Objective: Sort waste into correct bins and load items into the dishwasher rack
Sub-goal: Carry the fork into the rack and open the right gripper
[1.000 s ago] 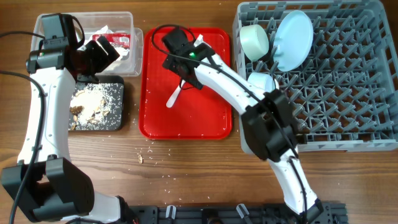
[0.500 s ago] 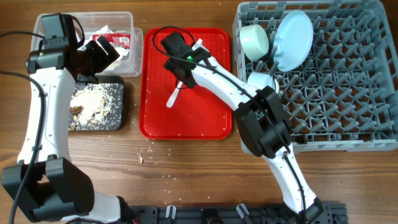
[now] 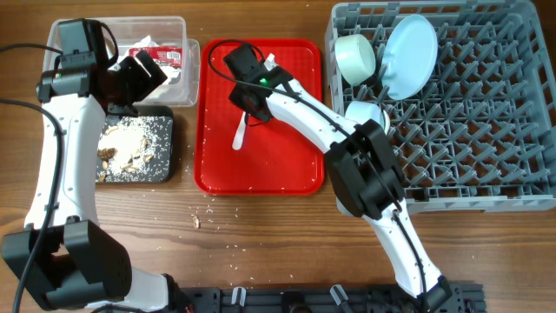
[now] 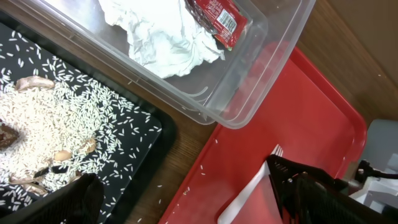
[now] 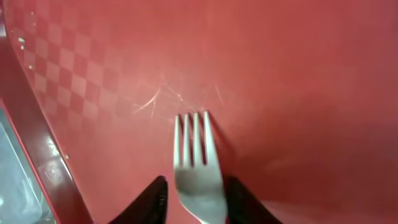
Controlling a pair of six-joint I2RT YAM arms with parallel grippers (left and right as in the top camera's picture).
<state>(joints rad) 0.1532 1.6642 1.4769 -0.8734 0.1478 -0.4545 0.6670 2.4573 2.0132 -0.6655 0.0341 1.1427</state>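
Along the left edge of the overhead frame the left arm (image 3: 52, 165) runs up from the lower left corner and bends right at the top. The left gripper (image 3: 143, 76) hangs over the near edge of the clear plastic tub (image 3: 193, 65), fingers spread and empty. In the tub lie a crumpled white paper napkin (image 4: 161, 37) and a red sauce packet (image 4: 217, 15); the packet's white print is too small to read. Just below the tub sits the black tray (image 3: 165, 165), strewn with rice grains (image 4: 68, 118) and brownish scraps (image 3: 107, 156). A few crumbs (image 3: 196, 221) dot the wooden table (image 3: 261, 235) below it. In the middle is the red serving tray (image 3: 287, 156), where the white plastic fork (image 5: 198, 168) lies with its tines on the red surface. The right arm (image 3: 321, 122) rises from the lower right, folds at an elbow covering the near left corner of the rack, and reaches up and left across the tray, hiding the fork's middle. The right gripper (image 5: 196, 186) points down, a dark finger (image 5: 152, 199) close on each side of the fork's neck. They do not pinch it yet. At the right stands the grey dishwasher rack (image 3: 486, 202), with a pale bowl (image 3: 354, 56) and a light blue plate (image 3: 410, 56) on edge in its upper left corner and a second bowl (image 3: 365, 113) just below them.
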